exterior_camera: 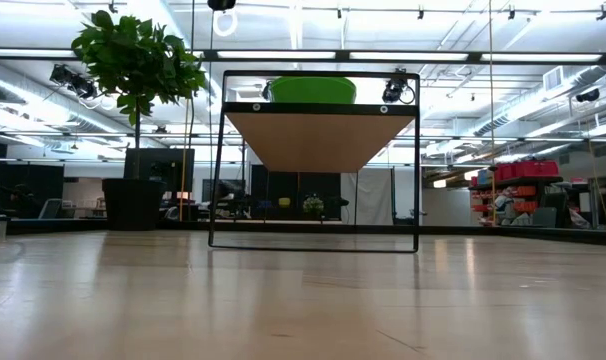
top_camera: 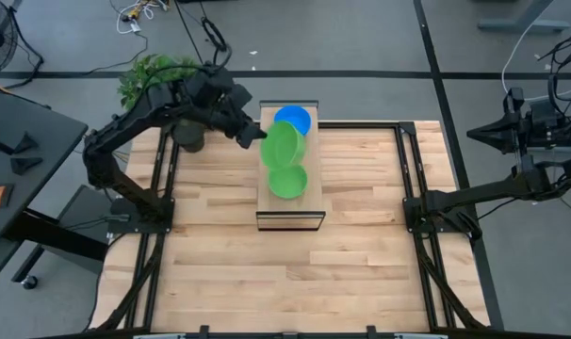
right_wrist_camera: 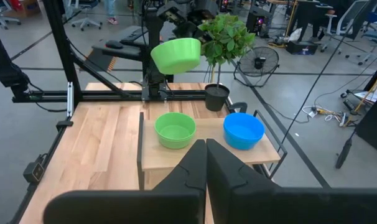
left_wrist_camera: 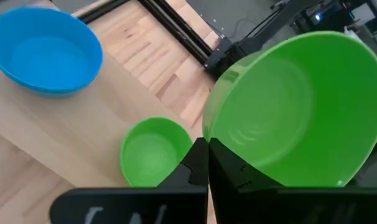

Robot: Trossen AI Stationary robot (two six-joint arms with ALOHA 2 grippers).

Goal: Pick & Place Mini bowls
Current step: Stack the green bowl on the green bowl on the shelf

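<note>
A raised wooden shelf [top_camera: 290, 202] stands at the table's middle. On it rest a blue mini bowl [top_camera: 292, 120] [left_wrist_camera: 45, 50] [right_wrist_camera: 243, 130] and a green mini bowl [top_camera: 287, 181] [left_wrist_camera: 152, 152] [right_wrist_camera: 175, 129], both upright on their bases. My left gripper [top_camera: 262, 135] [left_wrist_camera: 207, 158] reaches in from the far left and is shut on a second green mini bowl [top_camera: 284, 146] [left_wrist_camera: 297, 112] [right_wrist_camera: 176, 55], held in the air above the shelf between the other two. My right gripper [right_wrist_camera: 206, 149] is shut and waits off the table's right side. The other mini bowls are out of view. My left gripper holds the green mini bowl by its rim [left_wrist_camera: 208, 134], on the side toward the table's left. The fingers come at it from the left, slanting down. The bowl is lifted clear of the shelf and tilted, its opening turned partly sideways. The fingers themselves hide how they sit on the rim.
A leafy plant in a dark pot [top_camera: 187, 137] [exterior_camera: 133, 203] [right_wrist_camera: 216, 96] stands at the table's far left, close beside my left arm. Black frame rails [top_camera: 408, 202] run along both sides of the table. Bare wood [top_camera: 285, 273] lies in front of the shelf.
</note>
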